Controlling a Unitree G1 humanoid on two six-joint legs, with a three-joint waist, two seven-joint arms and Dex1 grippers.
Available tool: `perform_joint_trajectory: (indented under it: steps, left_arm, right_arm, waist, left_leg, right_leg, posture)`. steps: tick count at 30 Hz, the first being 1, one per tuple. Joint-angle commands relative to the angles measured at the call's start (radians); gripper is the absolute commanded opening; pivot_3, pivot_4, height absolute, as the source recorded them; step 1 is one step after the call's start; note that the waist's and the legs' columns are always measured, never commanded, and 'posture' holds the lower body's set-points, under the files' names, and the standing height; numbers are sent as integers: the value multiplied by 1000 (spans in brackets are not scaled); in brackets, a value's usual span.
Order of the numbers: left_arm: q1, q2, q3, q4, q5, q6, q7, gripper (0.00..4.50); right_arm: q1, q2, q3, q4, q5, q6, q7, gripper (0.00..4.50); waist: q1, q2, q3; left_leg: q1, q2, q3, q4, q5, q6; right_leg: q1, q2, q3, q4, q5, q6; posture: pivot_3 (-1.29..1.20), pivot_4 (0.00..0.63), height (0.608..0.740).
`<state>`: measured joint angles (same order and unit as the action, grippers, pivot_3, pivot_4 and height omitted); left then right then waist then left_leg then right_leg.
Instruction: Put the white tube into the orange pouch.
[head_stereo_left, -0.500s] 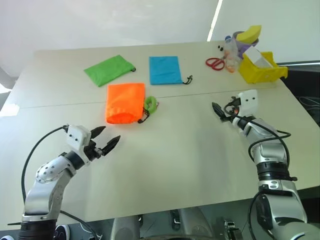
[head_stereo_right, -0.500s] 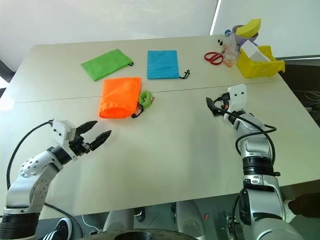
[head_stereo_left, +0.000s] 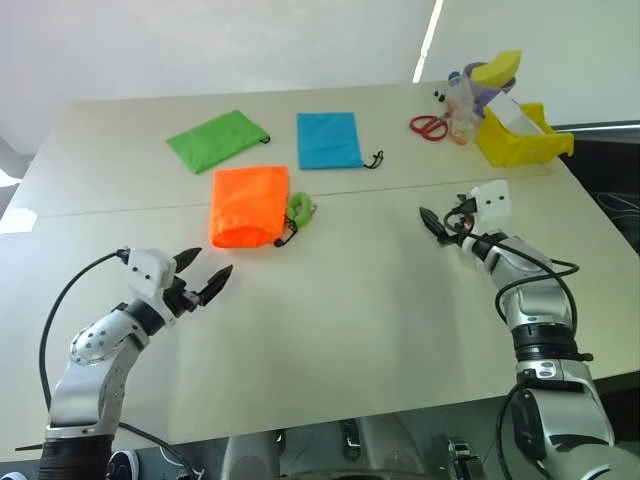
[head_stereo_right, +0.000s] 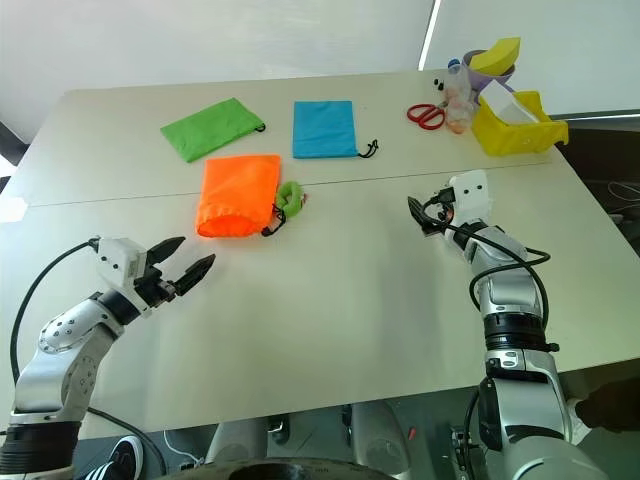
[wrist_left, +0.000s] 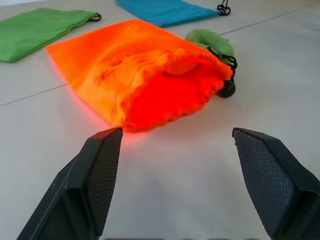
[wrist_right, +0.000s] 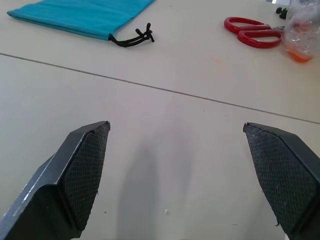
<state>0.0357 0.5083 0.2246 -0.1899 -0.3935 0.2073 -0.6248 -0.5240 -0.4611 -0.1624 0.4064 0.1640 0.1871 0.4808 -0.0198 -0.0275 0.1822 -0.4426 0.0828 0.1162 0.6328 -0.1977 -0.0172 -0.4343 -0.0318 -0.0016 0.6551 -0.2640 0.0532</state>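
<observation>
- Now, my left gripper (head_stereo_left: 203, 282) hovers above the table (head_stereo_left: 360, 290) with its fingers spread and nothing between them, aimed at the mouth of the orange pouch (head_stereo_left: 249, 204).
- The orange pouch lies flat near the table's middle, its open mouth toward me; its black cord ends in a black toggle, and a fuzzy green piece (head_stereo_left: 299, 207) lies just beside it on the right.
- Behind it lie a green pouch (head_stereo_left: 218, 138) and a blue pouch (head_stereo_left: 329, 139).
- My right gripper (head_stereo_right: 419, 215) hangs over bare table, fingers wide and empty.
- Red scissors (head_stereo_left: 430, 126) and a yellow bin (head_stereo_left: 524, 140) sit at the far right corner.
- I cannot pick out the white tube for certain.
</observation>
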Motion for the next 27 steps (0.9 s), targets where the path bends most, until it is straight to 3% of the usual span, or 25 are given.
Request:
perform_joint_trajectory:
  steps: [1, 9, 15, 22, 27]
  left_arm:
    - [-28, -6, 15, 0, 10, -37, 12, 3747]
    - [-92, -5, 7, 61, 40, -88, 17, 3747]
    - [-200, -20, -66, 162, 127, -168, 16, 3747]
    - [-334, -33, -176, 336, 356, -310, 134, 3747]
    - [-398, -49, -213, 413, 416, -350, 172, 3747]
  right_arm:
    - [-7, -22, 1, -47, 1, -20, 20, 4456]
    - [-3, -26, 3, -68, 3, -16, 31, 4456]
    - [83, -25, 97, -263, 58, 33, 211, 4456]
    - [200, -55, 167, -465, 97, 96, 326, 4456]
    - [216, -36, 186, -510, 91, 119, 302, 4456]
  waist:
    - [0, 0, 0]
    - [2, 0, 0]
    - [5, 0, 0]
    - [9, 0, 0]
    - [5, 0, -1]
  left_leg:
    - [0, 0, 0, 0, 0, 0]
    - [0, 0, 0, 0, 0, 0]
    - [0, 0, 0, 0, 0, 0]
    - [0, 0, 0, 1, 0, 0]
    - [0, 0, 0, 2, 0, 0]
  right_leg:
    - [0, 0, 0, 0, 0, 0]
    - [0, 0, 0, 0, 0, 0]
    - [0, 2, 0, 0, 2, 3]
    - [1, 2, 0, 0, 2, 3]
    - [1, 3, 0, 0, 2, 3]
  posture:
    - [0, 150, 734]
    - [0, 150, 734]
    - [0, 150, 734]
    - [0, 150, 734]
    - [0, 150, 734]
